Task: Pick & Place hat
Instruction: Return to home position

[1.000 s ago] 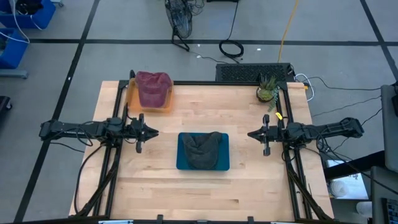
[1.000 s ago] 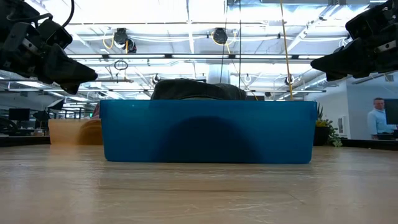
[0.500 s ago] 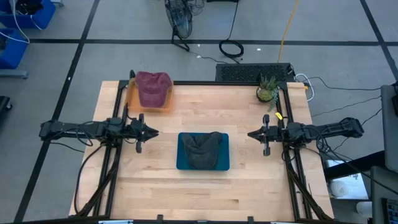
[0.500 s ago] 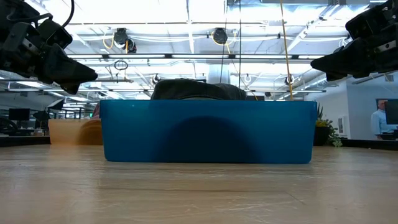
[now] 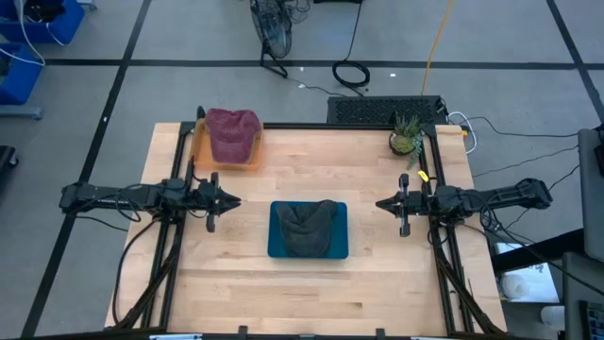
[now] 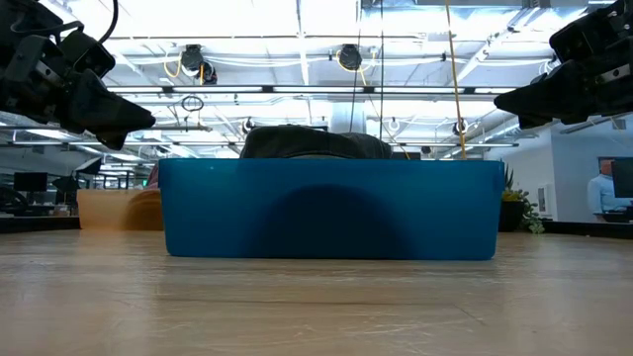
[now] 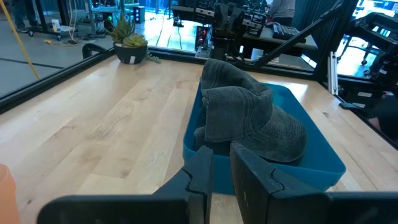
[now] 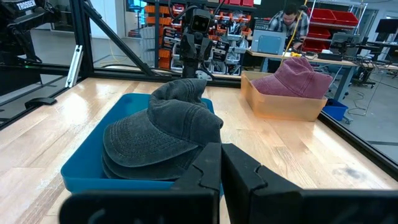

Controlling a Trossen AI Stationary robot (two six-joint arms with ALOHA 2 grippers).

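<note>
**Step in hand.** You are on the return to the rest pose, and the placing looks done. In the high view the red cap (image 5: 231, 132) lies in the orange bin (image 5: 199, 149) at the upper left of the desk (image 5: 302, 288). Its crown rises above the bin's rim. A grey cap (image 5: 307, 229) fills the blue bin (image 5: 276, 247) at centre frame, slightly below the middle.

**Left hand.** The left hand (image 5: 228, 200) is at mid-left of the high view, near the desk's left rail. It points toward the blue bin and is well apart from it. Its wrist view shows the fingers (image 7: 202, 169) drawn together, with only a narrow slit between them and nothing held.

**Right hand.** The right hand (image 5: 385, 203) mirrors it at mid-right, below the potted plant (image 5: 406, 138). Its fingers are together and hold nothing. In the low view both hands sit in the upper corners of the frame, off the desk surface and above the blue bin's rim.

**Next move.** I judge little is left to do. If either arm has travel remaining, draw it straight back toward its own side at the present height. That path keeps it clear of both bins. Neither hand needs to part, as nothing waits to be picked. The orange bin sits close to the left arm's rail, so make any further left-arm motion away from the upper left corner.
</note>
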